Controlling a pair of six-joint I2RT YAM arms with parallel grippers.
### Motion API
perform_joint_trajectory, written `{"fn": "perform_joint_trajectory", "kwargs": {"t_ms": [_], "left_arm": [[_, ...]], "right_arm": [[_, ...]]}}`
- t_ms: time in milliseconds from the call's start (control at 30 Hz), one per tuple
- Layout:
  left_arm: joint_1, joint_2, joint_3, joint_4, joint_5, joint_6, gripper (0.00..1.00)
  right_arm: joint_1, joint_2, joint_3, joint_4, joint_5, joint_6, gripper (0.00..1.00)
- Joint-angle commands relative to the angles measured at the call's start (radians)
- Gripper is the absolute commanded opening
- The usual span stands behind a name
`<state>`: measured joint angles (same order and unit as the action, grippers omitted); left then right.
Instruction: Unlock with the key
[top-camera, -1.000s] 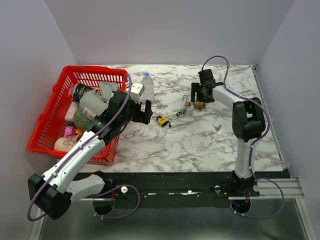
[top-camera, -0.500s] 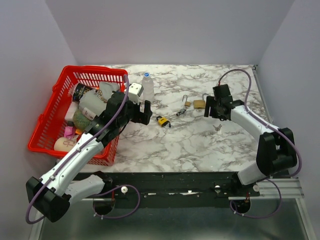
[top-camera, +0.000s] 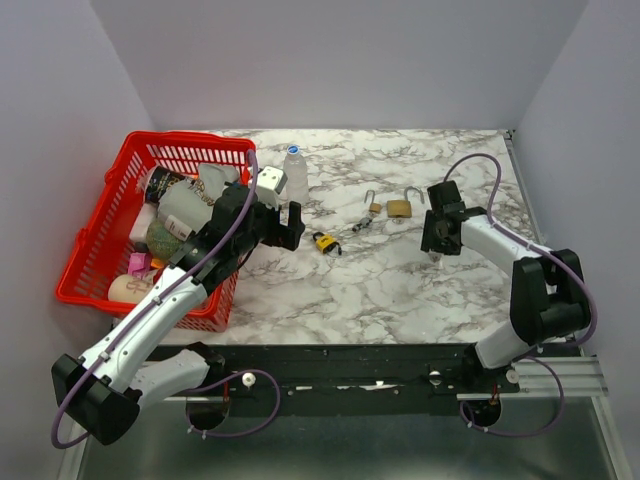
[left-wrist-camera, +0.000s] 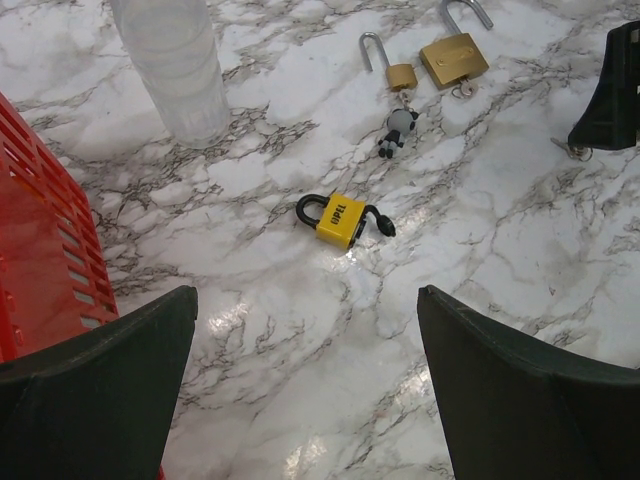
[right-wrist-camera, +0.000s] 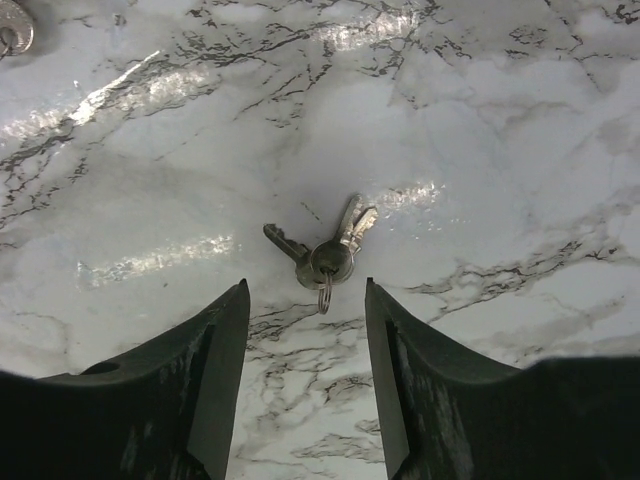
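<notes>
A small bunch of silver keys (right-wrist-camera: 325, 255) on a ring lies flat on the marble, just ahead of my right gripper (right-wrist-camera: 306, 290), whose jaws stand apart with nothing between them. From above, the right gripper (top-camera: 437, 238) hovers over the keys (top-camera: 434, 256). A yellow padlock (left-wrist-camera: 340, 218) lies mid-table. My left gripper (left-wrist-camera: 305, 300) is wide open above bare marble just short of it. A brass padlock (left-wrist-camera: 455, 58) and a smaller brass padlock (left-wrist-camera: 402, 75) with a panda charm lie farther back, shackles open.
A red basket (top-camera: 100, 250) full of items stands at the left, beside the left arm. A clear plastic bottle (top-camera: 295, 172) stands upright behind the left gripper.
The right arm swung from the brass padlocks toward the near right and now sits over the keys, its jaws narrower than before. The left arm has not moved.
</notes>
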<state>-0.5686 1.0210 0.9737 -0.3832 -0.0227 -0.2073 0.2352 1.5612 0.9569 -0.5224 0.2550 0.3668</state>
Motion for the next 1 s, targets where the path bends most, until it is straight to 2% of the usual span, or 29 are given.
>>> {"fn": "perform_joint_trajectory", "kwargs": {"t_ms": [0,200,400,500,533,600,800,967], "left_arm": [[0.006,-0.018,-0.007,0.021,0.007,0.000,0.99],[0.004,-0.016,-0.007,0.020,0.007,0.002,0.99],[0.004,-0.012,-0.007,0.018,0.003,0.002,0.99],[0.004,-0.013,-0.007,0.020,0.004,0.002,0.99],[0.006,-0.013,-0.007,0.020,0.003,0.002,0.99],[0.004,-0.013,-0.009,0.020,0.006,0.002,0.99],[0.006,-0.004,-0.009,0.024,0.021,-0.010,0.99],[0.004,-0.010,-0.016,0.041,0.062,-0.017,0.99]], "right_arm": [[-0.010,0.028,-0.009,-0.018,0.033,0.011,0.55],[-0.017,0.071,0.009,-0.016,0.015,0.009,0.49],[-0.030,0.092,0.020,-0.016,0.000,0.003,0.38],[-0.033,0.108,0.026,-0.016,-0.005,-0.003,0.22],[-0.031,0.108,0.025,-0.016,-0.008,-0.005,0.10],[-0.031,0.103,0.025,-0.014,-0.011,-0.011,0.01],[-0.033,-0.024,-0.007,0.004,-0.109,-0.052,0.01],[-0.031,-0.179,-0.033,0.058,-0.390,-0.109,0.01]]}}
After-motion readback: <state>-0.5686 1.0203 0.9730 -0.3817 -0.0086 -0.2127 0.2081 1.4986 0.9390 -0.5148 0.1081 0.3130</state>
